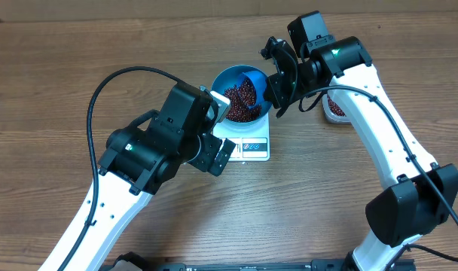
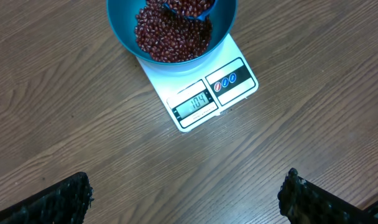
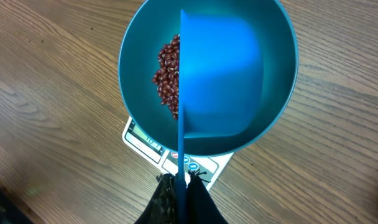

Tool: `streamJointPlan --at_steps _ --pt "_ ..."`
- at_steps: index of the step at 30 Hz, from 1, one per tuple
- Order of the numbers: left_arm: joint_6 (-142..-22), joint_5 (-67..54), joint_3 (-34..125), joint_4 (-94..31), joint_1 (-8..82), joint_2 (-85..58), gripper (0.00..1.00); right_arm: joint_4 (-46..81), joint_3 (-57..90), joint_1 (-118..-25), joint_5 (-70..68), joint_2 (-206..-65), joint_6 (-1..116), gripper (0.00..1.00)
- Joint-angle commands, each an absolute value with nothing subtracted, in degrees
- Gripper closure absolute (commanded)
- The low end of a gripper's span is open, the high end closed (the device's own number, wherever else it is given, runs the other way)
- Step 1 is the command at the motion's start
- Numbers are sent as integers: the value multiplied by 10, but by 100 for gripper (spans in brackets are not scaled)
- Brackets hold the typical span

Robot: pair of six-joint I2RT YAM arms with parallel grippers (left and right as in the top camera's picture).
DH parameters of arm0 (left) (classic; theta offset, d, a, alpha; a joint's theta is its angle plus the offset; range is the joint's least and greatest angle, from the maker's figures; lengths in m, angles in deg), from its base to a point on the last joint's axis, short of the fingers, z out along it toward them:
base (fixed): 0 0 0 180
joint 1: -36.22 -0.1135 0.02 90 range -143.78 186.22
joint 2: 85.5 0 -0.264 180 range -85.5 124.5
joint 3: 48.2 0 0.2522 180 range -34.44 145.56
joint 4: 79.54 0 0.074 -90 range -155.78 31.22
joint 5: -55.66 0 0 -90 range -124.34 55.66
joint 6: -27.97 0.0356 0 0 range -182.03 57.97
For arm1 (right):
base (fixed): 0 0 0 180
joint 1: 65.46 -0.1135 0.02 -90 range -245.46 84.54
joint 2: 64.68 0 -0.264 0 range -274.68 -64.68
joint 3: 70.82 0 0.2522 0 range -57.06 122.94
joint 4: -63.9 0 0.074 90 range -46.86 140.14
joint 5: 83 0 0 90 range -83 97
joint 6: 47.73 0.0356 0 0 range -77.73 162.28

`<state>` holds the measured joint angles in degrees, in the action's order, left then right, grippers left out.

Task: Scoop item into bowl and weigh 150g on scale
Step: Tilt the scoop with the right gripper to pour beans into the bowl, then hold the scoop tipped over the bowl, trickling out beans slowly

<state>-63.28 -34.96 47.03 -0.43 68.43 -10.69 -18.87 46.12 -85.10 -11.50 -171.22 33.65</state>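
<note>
Tipping beans [image 2: 170, 40] from the scoop [image 3: 220, 74], gripped by its handle in the right jaws, into the bowl [image 3: 136, 68] atop the scale [image 2: 164, 84], left jaws spread wide and empty; next, probably reading the display [image 2: 193, 104] and topping up gently to target.
</note>
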Motion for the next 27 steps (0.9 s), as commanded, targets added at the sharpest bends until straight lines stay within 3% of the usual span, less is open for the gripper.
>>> streamJointPlan --at_steps 1,7,12,27 --pt "-624 -343 478 -4 681 -105 1 -186 482 -854 -111 -1685 340 96" --pt "-624 -343 478 -4 681 -105 0 -206 482 -860 -105 -1684 311 96" --pt "-624 -343 478 -4 681 -105 0 -181 482 -856 -91 -1684 375 96" --pt "-624 -343 478 -4 681 -105 0 -183 482 -856 -91 -1684 376 96"
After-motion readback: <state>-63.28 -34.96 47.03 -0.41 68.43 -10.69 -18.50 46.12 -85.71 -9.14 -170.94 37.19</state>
